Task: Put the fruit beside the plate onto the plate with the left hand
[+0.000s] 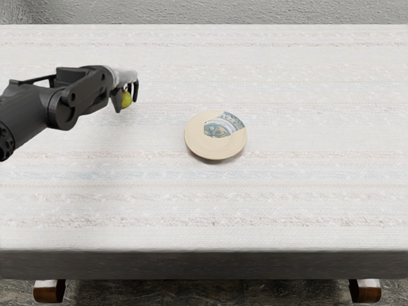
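Shows the left hand (113,84) in the upper left of the frame, at the end of a dark arm entering from the left edge. Finds its fingers (118,102) curled in narrowly, holding a small yellow-green fruit (127,99). Places the fruit right at the fingertips: one dark finger against its left side, another hooked over its upper right, only the lower part peeking out. Cannot tell whether lifted off the table (287,204) or touching it. Puts the plate (196,137), cream with a blue-green patch at its upper right, near the middle of the frame, well apart from the fruit, down to its right.
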You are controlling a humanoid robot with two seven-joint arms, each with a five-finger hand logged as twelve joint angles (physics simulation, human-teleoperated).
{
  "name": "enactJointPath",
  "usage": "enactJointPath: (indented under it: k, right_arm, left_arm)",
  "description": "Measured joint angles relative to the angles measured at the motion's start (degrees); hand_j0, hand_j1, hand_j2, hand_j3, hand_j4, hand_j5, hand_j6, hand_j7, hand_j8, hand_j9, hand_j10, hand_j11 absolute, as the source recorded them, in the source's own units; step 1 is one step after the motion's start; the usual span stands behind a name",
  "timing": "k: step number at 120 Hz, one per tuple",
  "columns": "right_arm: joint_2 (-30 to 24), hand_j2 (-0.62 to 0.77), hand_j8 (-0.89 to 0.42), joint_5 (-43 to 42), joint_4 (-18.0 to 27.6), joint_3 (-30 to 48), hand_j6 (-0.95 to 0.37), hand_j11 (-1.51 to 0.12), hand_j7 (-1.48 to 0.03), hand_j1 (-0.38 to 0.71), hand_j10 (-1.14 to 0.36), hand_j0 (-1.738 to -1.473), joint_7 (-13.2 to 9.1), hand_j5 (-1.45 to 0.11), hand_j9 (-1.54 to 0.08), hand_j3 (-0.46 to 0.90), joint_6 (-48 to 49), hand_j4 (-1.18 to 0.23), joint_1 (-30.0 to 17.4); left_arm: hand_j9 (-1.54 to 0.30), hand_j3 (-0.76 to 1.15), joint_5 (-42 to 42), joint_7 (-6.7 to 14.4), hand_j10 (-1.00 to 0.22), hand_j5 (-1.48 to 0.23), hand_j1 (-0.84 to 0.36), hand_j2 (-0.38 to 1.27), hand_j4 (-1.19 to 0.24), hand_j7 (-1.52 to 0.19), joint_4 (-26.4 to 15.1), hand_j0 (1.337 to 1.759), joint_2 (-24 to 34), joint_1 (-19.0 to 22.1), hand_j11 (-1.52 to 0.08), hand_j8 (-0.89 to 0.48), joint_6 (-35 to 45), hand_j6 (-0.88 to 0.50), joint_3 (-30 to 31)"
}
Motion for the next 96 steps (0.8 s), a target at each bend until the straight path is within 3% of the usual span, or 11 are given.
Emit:
enactJointPath:
  k: [19,34,57,77,85,96]
  right_arm:
    - [0.0,-0.01,-0.03,0.0,0.0,0.0,-0.03,-0.04,-0.04,-0.31,-0.03,-1.658,0.0,-0.04,-0.04,0.00,0.0,-0.03,0.0]
    - [0.0,-0.01,-0.03,0.0,0.0,0.0,-0.03,-0.04,-0.04,-0.31,-0.03,-1.658,0.0,-0.04,-0.04,0.00,0.0,-0.03,0.0]
    - [0.0,-0.01,-0.03,0.0,0.0,0.0,-0.03,-0.04,-0.04,-0.31,-0.03,-1.658,0.0,-0.04,-0.04,0.00,0.0,-0.03,0.0]
    - [0.0,-0.01,-0.03,0.0,0.0,0.0,-0.03,-0.04,-0.04,-0.31,-0.03,-1.658,0.0,-0.04,-0.04,0.00,0.0,-0.03,0.0]
    - [0.0,-0.01,-0.03,0.0,0.0,0.0,-0.03,-0.04,-0.04,-0.31,-0.03,-1.658,0.0,-0.04,-0.04,0.00,0.0,-0.03,0.0]
    - [0.0,-0.01,-0.03,0.0,0.0,0.0,-0.03,-0.04,-0.04,-0.31,-0.03,-1.658,0.0,-0.04,-0.04,0.00,0.0,-0.03,0.0]
  left_arm:
    - [-0.98,0.00,-1.3,1.8,-0.90,-0.97,-0.30,0.28,-0.67,-0.96,-6.4,1.653,0.1,-4.1,-0.95,-0.44,-1.3,-0.45,-0.1]
    - [-0.97,0.00,-3.4,3.3,-0.84,-0.98,-0.31,0.38,-0.69,-0.97,-10.6,1.654,-1.0,-6.3,-0.96,-0.45,-1.1,-0.46,-0.3]
    - [-1.00,0.00,-7.7,3.9,-0.78,-1.04,-0.35,0.42,-0.70,-1.01,-12.2,1.653,-3.0,-10.2,-1.00,-0.43,-1.2,-0.41,-0.4]
    - [-1.00,0.00,-9.6,4.7,-0.76,-1.03,-0.32,0.39,-0.72,-1.01,-12.2,1.654,-3.0,-10.0,-1.00,-0.46,-1.0,-0.43,-0.5]
    - [-1.00,0.00,-9.6,4.0,-0.76,-1.04,-0.32,0.41,-0.72,-1.01,-12.4,1.654,-3.0,-10.1,-1.01,-0.46,-1.2,-0.42,-0.3]
    - [-1.00,0.00,-7.8,0.5,-0.75,-1.04,-0.34,0.43,-0.72,-1.02,-12.7,1.654,-3.0,-10.1,-1.00,-0.45,-1.2,-0.41,-0.1]
